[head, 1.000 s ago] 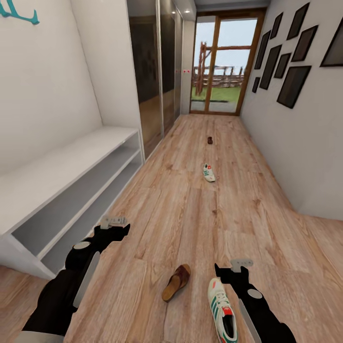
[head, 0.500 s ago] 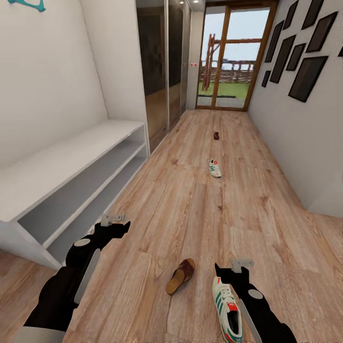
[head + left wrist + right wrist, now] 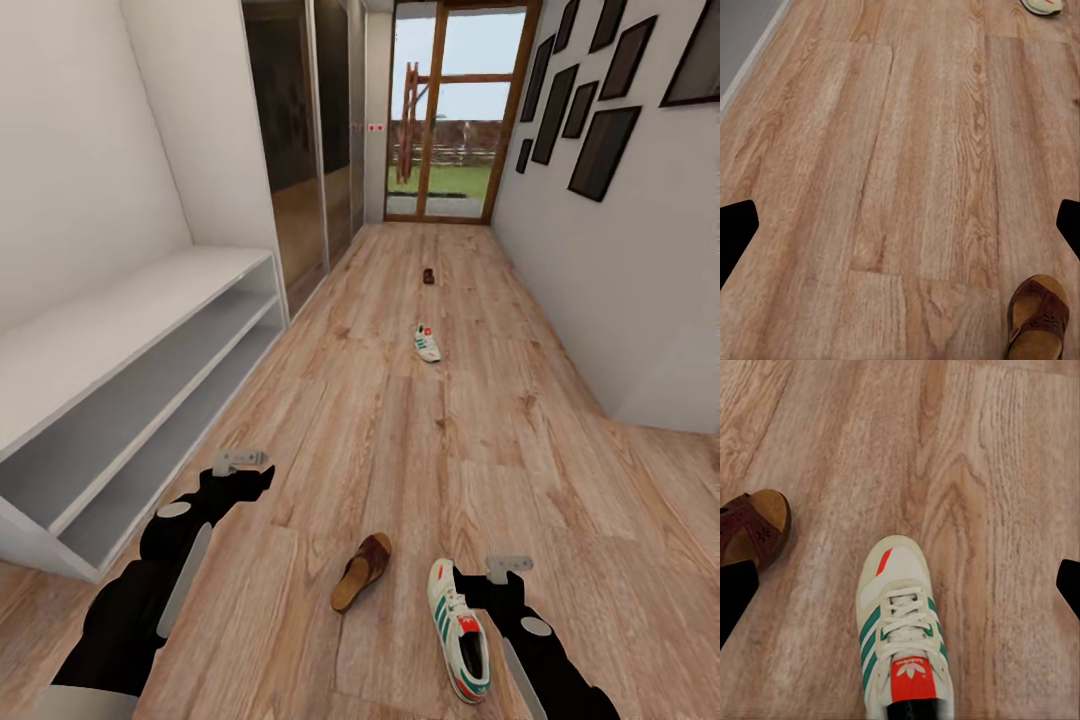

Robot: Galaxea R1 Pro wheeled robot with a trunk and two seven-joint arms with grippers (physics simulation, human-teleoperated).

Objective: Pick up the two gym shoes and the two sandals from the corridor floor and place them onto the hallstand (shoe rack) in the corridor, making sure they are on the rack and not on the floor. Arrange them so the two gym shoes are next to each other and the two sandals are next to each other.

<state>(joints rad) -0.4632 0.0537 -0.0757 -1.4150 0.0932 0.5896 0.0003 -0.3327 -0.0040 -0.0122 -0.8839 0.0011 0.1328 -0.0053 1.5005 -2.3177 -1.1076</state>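
Observation:
One gym shoe (image 3: pixel 457 630) lies on the corridor floor (image 3: pixel 400 450) just left of my right gripper (image 3: pixel 508 567), which hangs open above the planks. The right wrist view shows this gym shoe (image 3: pixel 904 637) between the spread black fingers (image 3: pixel 735 592), toe pointing away. A brown sandal (image 3: pixel 362 571) lies left of it, also visible as the sandal (image 3: pixel 754 529) and the sandal (image 3: pixel 1039 315). My left gripper (image 3: pixel 240 462) is open over bare floor. Farther down the corridor lie the second gym shoe (image 3: pixel 427 343) and the second sandal (image 3: pixel 428 276). The white hallstand (image 3: pixel 130 340) stands at the left wall, its shelves bare.
Dark mirrored wardrobe doors (image 3: pixel 290 150) follow the hallstand along the left wall. A glass door (image 3: pixel 445 110) closes the corridor's far end. The right wall (image 3: pixel 600 280) carries black picture frames and steps back outward near my right arm.
The whole head view has shifted, so the camera moved; the near shoe and sandal now sit slightly farther left in the picture. Both arms keep their pose with grippers open.

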